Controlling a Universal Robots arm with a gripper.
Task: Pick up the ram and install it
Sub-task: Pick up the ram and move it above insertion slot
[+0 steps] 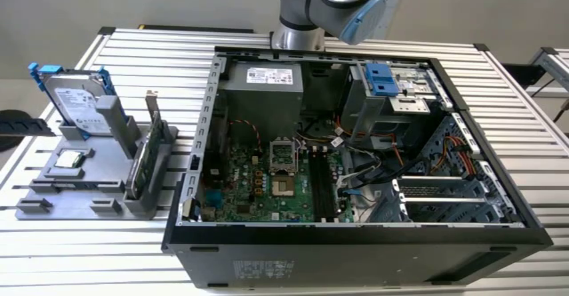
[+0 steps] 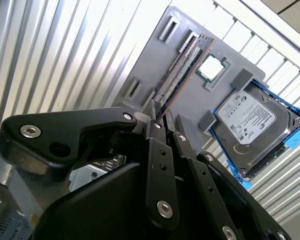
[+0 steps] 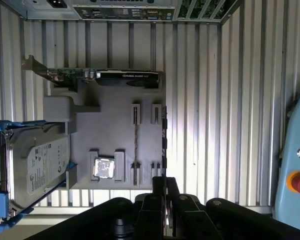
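We see one ram [image 3: 163,140] standing on edge in one gray holder [image 1: 53,193], on the desk [image 1: 133,49] at nine o'clock from the case [image 1: 356,243]. The holder also carries one drive [image 1: 80,103] and one card [image 1: 146,156]. One pincer [image 3: 165,181] hangs over the ram's end; it is clenched.

On the ribbed counter [image 3: 200,100] a grey holder tray [image 3: 115,125] carries the thin ram [image 3: 135,145] on edge in its slots, a processor chip [image 3: 103,168], a hard drive [image 3: 32,170] and a green expansion card [image 3: 100,76], with the tool [image 3: 165,200] at the tray's edge.
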